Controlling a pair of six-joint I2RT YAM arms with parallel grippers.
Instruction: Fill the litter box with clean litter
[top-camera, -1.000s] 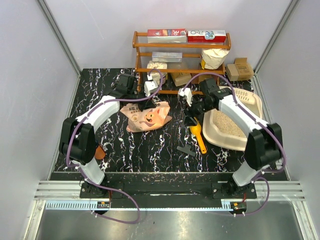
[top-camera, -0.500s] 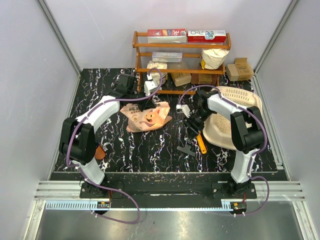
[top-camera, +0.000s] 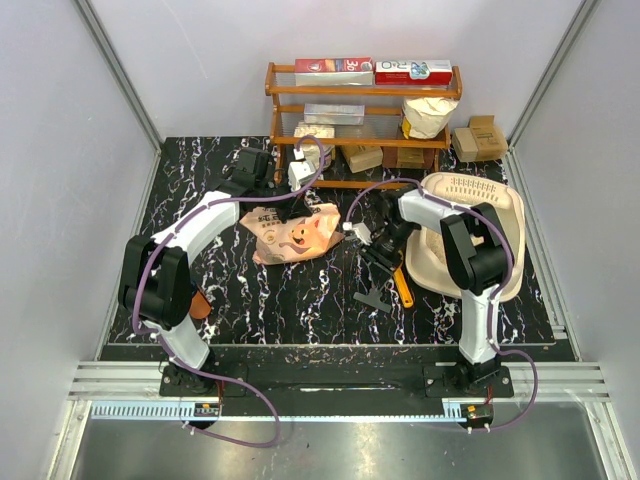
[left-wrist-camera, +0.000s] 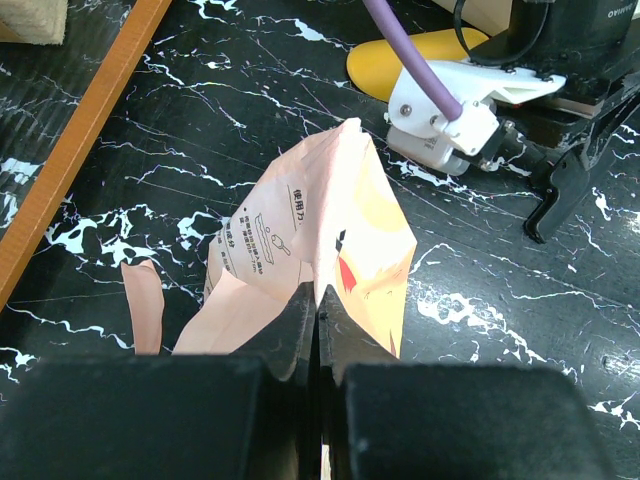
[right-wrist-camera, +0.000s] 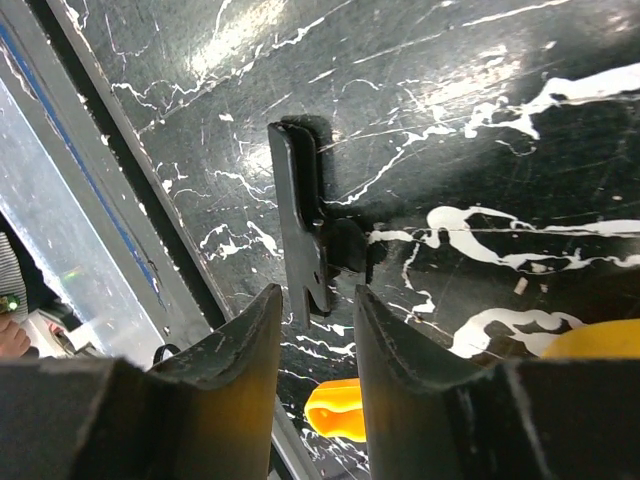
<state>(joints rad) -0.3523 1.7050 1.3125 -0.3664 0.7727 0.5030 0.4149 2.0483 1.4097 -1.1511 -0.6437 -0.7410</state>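
The pink-orange litter bag (top-camera: 295, 232) lies crumpled on the black marbled table, left of centre. My left gripper (top-camera: 290, 205) is shut on the bag's top edge; in the left wrist view the jaws pinch the bag's fold (left-wrist-camera: 330, 220). The cream litter box (top-camera: 432, 268) stands at the right, with its slotted rim (top-camera: 470, 186) at the far end. Beige litter (top-camera: 440, 250) shows inside it, partly hidden by my right arm. My right gripper (top-camera: 375, 255) is open and empty, low over the table left of the box. It also shows in the right wrist view (right-wrist-camera: 315, 330).
A yellow scoop (top-camera: 400, 285) lies beside the box; its handle end (right-wrist-camera: 335, 410) shows between my right fingers. A black clip (top-camera: 372, 298) lies just past them (right-wrist-camera: 305, 235). A wooden shelf rack (top-camera: 360, 95) with boxes and a white sack (top-camera: 428, 115) stands at the back.
My right gripper has swung from the box's left rim down and toward the front, over the table by the scoop and clip. The left arm and the bag have not moved.
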